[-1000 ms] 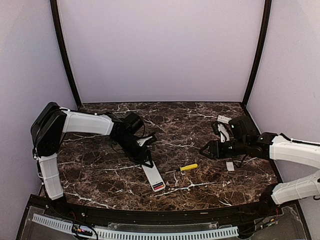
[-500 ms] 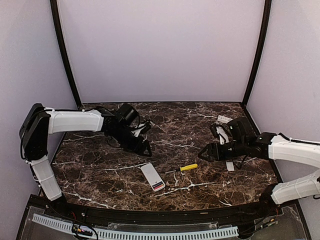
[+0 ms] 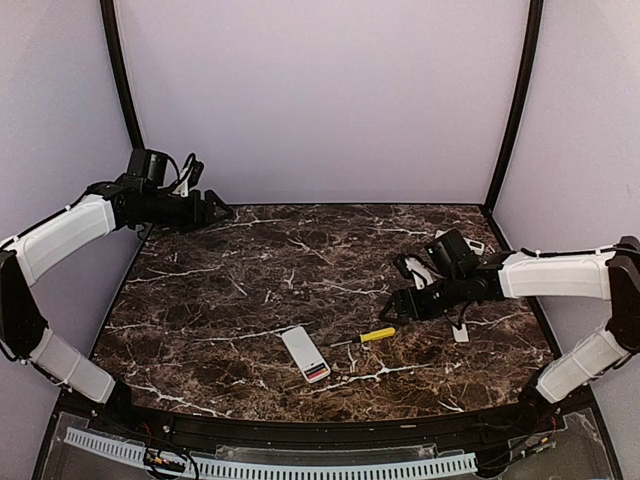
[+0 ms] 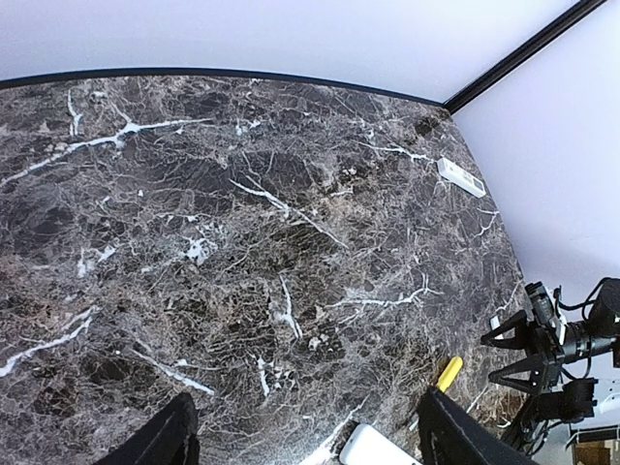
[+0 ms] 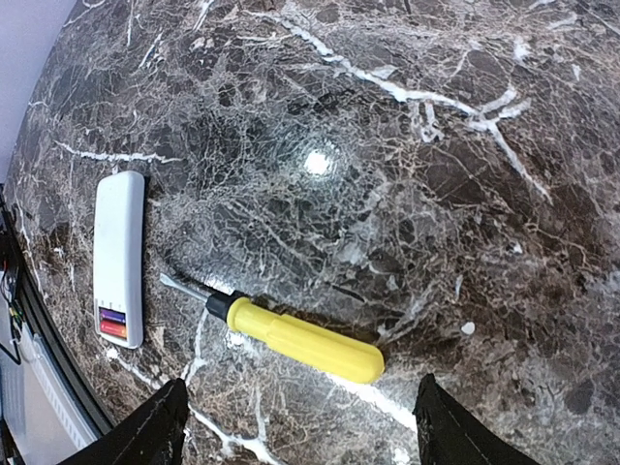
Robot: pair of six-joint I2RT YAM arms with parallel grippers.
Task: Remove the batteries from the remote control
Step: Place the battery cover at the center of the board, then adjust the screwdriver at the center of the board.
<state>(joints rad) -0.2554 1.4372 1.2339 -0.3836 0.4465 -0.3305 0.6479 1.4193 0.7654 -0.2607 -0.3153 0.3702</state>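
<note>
A: Located the batteries in the open bay at the near end of the remote, red beside blue, not yet out. Remote flat on the bench, bay side up, near the front edge.

B: Confirmed. Hands?

A: Both released, nothing between the fingers. Raised at the back-left corner, well apart from everything: left hand. Low over the marble, just beside the yellow screwdriver and pointing toward the remote: right hand.

B: Risks from here?

A: Probably three. Tiny, round, seated in the bay: easy to pinch the bay wall instead and drag or tip the whole unpinned remote. Once pried loose, liable to roll across smooth marble toward the front edge. Also possible to knock the yellow screwdriver into the remote on the way in.

B: Suggested: steady the remote with the left hand first, then come in from above, clear of the yellow screwdriver.
</note>
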